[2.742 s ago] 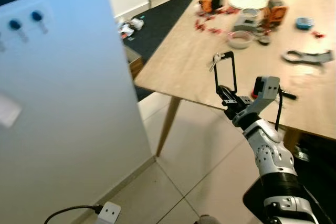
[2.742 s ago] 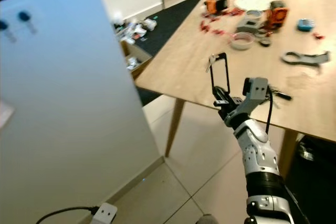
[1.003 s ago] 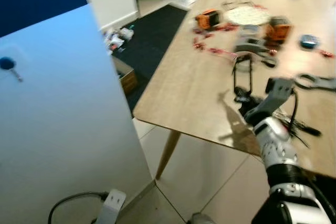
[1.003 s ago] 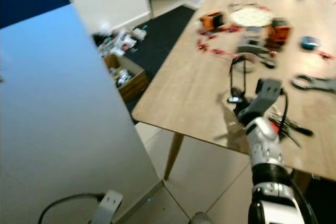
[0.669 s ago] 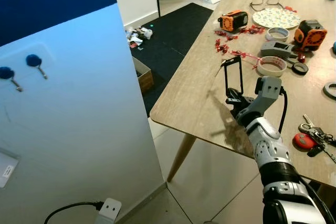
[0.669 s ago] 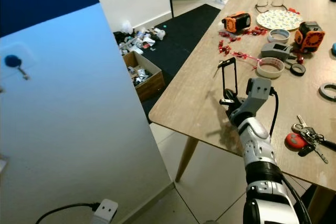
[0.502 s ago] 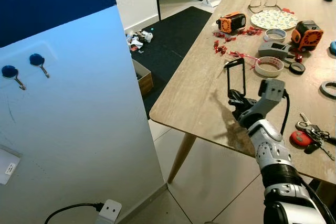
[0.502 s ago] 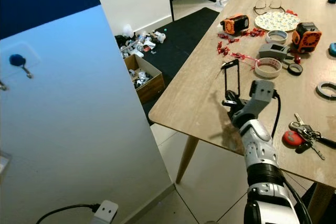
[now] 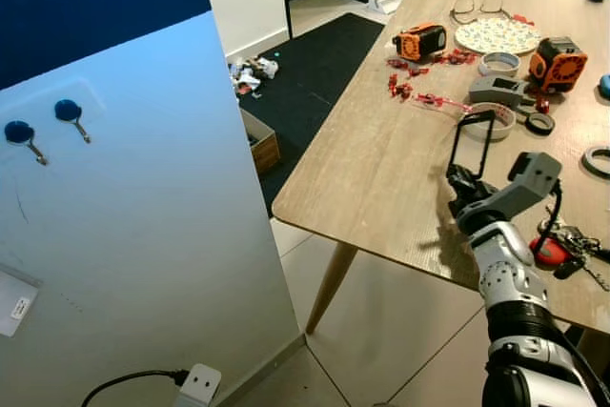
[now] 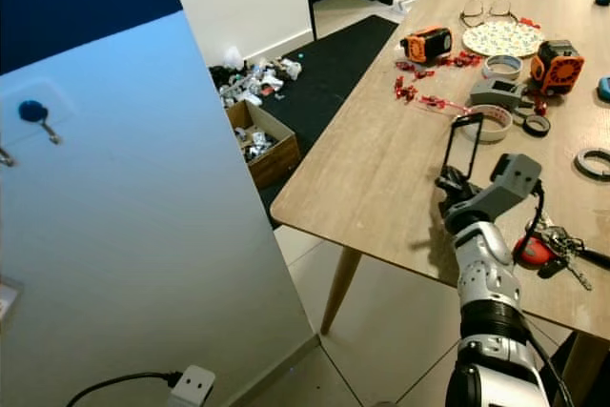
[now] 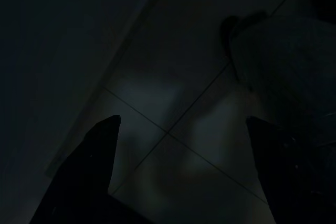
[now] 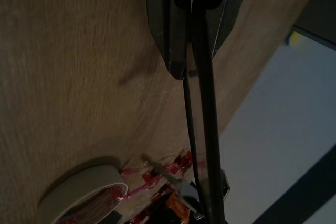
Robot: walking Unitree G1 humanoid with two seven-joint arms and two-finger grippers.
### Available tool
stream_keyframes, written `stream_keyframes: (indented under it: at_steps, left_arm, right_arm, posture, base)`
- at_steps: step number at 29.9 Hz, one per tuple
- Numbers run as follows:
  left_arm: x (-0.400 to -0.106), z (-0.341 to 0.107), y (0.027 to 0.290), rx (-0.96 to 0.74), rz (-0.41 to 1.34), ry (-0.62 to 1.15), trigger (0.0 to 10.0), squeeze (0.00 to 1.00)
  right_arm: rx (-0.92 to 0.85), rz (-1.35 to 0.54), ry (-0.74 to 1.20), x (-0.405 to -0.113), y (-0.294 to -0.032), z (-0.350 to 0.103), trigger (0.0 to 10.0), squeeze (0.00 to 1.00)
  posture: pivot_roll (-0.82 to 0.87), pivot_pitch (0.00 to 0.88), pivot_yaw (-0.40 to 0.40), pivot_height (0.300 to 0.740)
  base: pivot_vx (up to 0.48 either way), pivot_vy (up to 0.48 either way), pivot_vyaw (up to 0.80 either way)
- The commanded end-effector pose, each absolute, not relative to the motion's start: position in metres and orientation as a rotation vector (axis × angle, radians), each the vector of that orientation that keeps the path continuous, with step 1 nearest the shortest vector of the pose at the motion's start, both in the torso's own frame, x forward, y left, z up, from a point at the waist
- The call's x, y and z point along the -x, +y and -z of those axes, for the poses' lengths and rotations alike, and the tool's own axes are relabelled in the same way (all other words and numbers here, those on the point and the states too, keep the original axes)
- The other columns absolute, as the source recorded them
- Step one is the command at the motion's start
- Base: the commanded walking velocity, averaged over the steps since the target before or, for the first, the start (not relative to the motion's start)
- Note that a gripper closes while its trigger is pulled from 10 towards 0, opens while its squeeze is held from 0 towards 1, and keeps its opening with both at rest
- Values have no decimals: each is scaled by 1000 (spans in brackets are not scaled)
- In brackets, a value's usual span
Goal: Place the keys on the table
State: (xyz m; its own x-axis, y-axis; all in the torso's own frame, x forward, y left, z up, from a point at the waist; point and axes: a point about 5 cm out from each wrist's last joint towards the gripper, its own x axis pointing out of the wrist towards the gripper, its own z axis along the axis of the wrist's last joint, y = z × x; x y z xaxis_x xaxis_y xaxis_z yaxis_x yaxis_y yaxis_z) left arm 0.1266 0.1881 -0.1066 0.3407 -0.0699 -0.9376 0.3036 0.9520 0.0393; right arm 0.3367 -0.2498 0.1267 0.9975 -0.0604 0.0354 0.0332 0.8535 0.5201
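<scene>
The keys lie on the wooden surface near its front edge, with a red fob, just beside the right arm. The right gripper stands above the surface near a tape roll, its jaws holding a black frame. The left gripper hangs over dim floor tiles, jaws spread wide and empty.

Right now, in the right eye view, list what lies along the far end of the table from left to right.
Orange case → glasses → patterned plate → orange tape measure → blue disc at the picture's edge.
</scene>
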Motion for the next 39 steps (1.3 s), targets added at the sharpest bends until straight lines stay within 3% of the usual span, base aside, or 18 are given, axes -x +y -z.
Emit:
stream_keyframes:
  at_steps: [1, 16, 17, 19, 20, 22, 23, 27, 28, 29, 30, 35, 36, 39]
  left_arm:
    - [-118, 109, 192, -230, 253, 1233, 10000, 0]
    - [-119, 109, 191, -226, 261, 1234, 10000, 0]
    - [-119, 109, 191, -225, 261, 1234, 10000, 0]
    - [-119, 109, 191, -224, 261, 1235, 10000, 0]
    - [-119, 109, 191, -223, 261, 1236, 10000, 0]
    - [-118, 109, 191, -222, 261, 1237, 10000, 0]
    - [-118, 109, 191, -221, 261, 1237, 10000, 0]
    - [-118, 109, 191, -221, 261, 1237, 10000, 0]
    - [-118, 109, 191, -221, 262, 1237, 10000, 0]
    - [-118, 109, 191, -221, 262, 1237, 10000, 0]
    - [-118, 109, 191, -221, 262, 1237, 10000, 0]
    - [-118, 109, 191, -220, 264, 1237, 10000, 0]
    - [-118, 109, 191, -218, 264, 1237, 10000, 0]
    - [-119, 109, 191, -216, 265, 1236, 10000, 0]
  right_arm:
    - [-599, -7, 16, -331, -238, -111, 10000, 59]
    - [-690, -36, 3, -318, -255, -115, 10000, 94]
    - [-699, -31, 5, -318, -256, -115, 10000, 871]
    - [-706, -30, 7, -318, -256, -115, 10000, 871]
    - [-711, -33, 10, -317, -256, -116, 10000, 1000]
    - [-712, -31, 23, -318, -253, -115, 10000, 1000]
    - [-716, -31, 26, -318, -252, -114, 10000, 651]
    - [-721, -30, 27, -318, -252, -115, 10000, 651]
    - [-735, -57, 13, -319, -249, -118, 10000, 98]
    - [-735, -57, 13, -319, -249, -118, 10000, 98]
    - [-741, -71, 6, -319, -248, -120, 10000, 0]
    - [-731, -292, -36, -315, -226, -138, 10000, 0]
    - [-703, -415, -25, -311, -212, -145, 10000, 0]
    - [-669, -501, -7, -308, -201, -147, 10000, 0]
  posture:
    - [-153, 73, 137, 740]
    - [-165, 72, 139, 740]
    - [-165, 72, 139, 740]
    - [-165, 72, 139, 740]
    - [-161, 74, 141, 740]
    - [-161, 74, 141, 740]
    - [-161, 74, 141, 740]
    - [-161, 74, 141, 740]
    - [-161, 74, 141, 740]
    - [-161, 74, 141, 740]
    - [-161, 74, 141, 740]
    - [-161, 74, 141, 740]
    - [-161, 74, 141, 740]
    - [-163, 71, 142, 740]
  base:
    - [0, 0, 0]
    - [0, 0, 0]
    - [0, 0, 0]
    - [0, 0, 0]
    - [0, 0, 0]
    - [0, 0, 0]
    - [0, 0, 0]
    - [0, 0, 0]
    - [0, 0, 0]
    - [0, 0, 0]
    - [0, 0, 0]
    - [0, 0, 0]
    - [0, 0, 0]
    - [0, 0, 0]
